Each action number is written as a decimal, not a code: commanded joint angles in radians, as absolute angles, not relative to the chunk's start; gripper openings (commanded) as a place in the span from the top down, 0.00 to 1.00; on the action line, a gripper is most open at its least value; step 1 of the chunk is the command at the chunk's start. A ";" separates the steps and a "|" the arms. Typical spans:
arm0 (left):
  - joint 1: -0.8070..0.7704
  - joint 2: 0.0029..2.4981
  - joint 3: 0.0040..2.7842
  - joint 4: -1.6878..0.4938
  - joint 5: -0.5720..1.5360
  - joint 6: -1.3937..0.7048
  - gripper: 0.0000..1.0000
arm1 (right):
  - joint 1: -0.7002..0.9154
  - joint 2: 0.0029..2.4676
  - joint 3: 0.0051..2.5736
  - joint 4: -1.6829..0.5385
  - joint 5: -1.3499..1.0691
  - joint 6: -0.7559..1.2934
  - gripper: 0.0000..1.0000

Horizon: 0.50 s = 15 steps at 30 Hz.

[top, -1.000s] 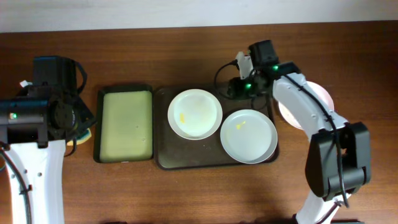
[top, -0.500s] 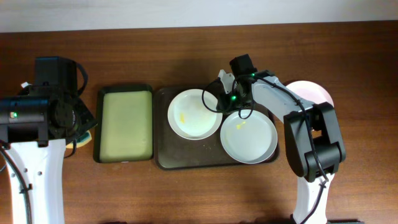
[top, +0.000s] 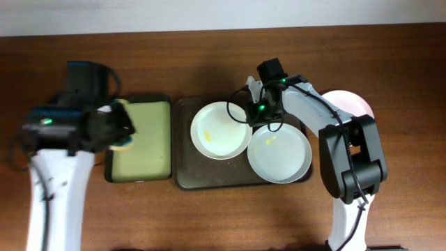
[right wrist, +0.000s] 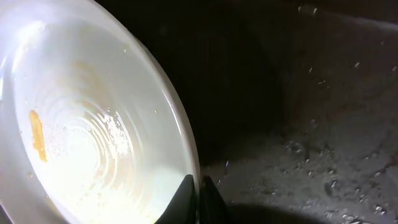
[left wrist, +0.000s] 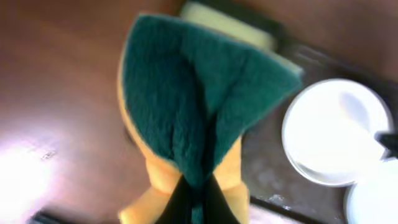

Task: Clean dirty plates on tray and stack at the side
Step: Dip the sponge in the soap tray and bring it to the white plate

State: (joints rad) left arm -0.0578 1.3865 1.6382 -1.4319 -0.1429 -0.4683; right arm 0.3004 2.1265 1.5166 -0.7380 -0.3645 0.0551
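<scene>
Two dirty plates lie on the dark brown tray (top: 182, 174). The left plate (top: 217, 132) has a yellow smear, and so does the right plate (top: 282, 157). A third plate (top: 352, 103) sits on the table right of the tray. My right gripper (top: 252, 116) is shut on the left plate's right rim. The right wrist view shows the fingers (right wrist: 198, 186) pinching that rim, with the plate (right wrist: 87, 124) to their left. My left gripper (top: 117, 127) is shut on a green and yellow sponge (left wrist: 199, 106) to the left of the tray. The left plate also shows in the left wrist view (left wrist: 333, 140).
A smaller black tray with a yellow-green inside (top: 143, 139) lies just left of the brown tray. The brown tray's floor (right wrist: 311, 124) is wet and speckled. The wooden table (top: 209, 216) surrounds both trays.
My right gripper moved left from the tray's back right corner to the left plate's rim and closed on it; the plate shifted slightly right. My left arm swung right with the sponge.
</scene>
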 commanded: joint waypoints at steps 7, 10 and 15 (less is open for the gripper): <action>-0.215 1.393 1.371 -1.245 -0.047 -0.429 1.00 | 0.283 2.133 1.532 -0.712 -0.370 0.105 0.96; -0.261 1.393 1.371 -1.204 -0.048 -0.432 1.00 | 0.284 2.133 1.525 -0.731 -0.370 0.106 0.73; -0.282 1.393 1.348 -1.168 -0.047 -0.433 1.00 | 0.293 2.133 1.504 -0.712 -0.369 0.228 0.96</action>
State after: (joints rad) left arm -0.2787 1.4048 1.3705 -1.2022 -0.0547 -0.4450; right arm 0.2909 2.1265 1.5162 -0.7181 -0.3672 0.1307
